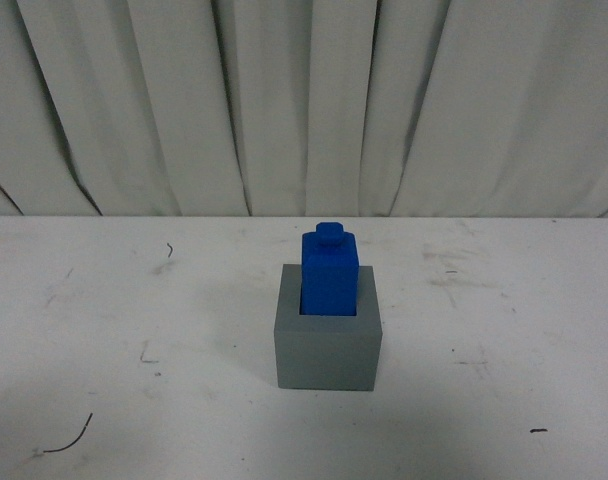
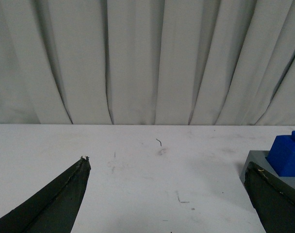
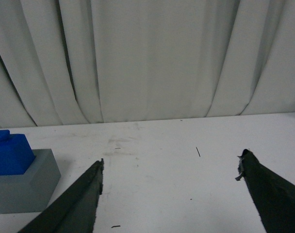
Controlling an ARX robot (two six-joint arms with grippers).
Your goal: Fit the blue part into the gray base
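Blue part (image 1: 330, 272) stands upright in the recess of the gray base (image 1: 327, 350), knob up, long axis vertical. Lower portion is inside the recess; upper portion incl. knob projects above the rim. Depth of seating can't be confirmed from these views; it looks inserted, so the task reads as done or nearly so.

Left gripper (image 2: 168, 167): fingers spread wide, nothing between them, low over the table (image 1: 104, 300). Base and part lie off beyond its right-hand finger (image 2: 273, 199), roughly level with the tips, not between the fingers.

Right gripper (image 3: 169, 167): fingers likewise spread wide, holding nothing. Base and part lie beyond its left-hand finger (image 3: 74, 204), clear of it with bare table between.

Neither arm shows in the front view. Assembly sits between the two grippers; the left appears the nearer, as the base reaches that finger's edge in the wrist view, though contact can't be judged.

Clearance: open table all round the base, only small scuff marks and stray threads. Curtain (image 1: 304, 100) hangs behind the far table edge, well back from the base. If a final press is needed, approach from above along the vertical axis is unobstructed; a side approach risks nudging the base, which isn't visibly fixed down.
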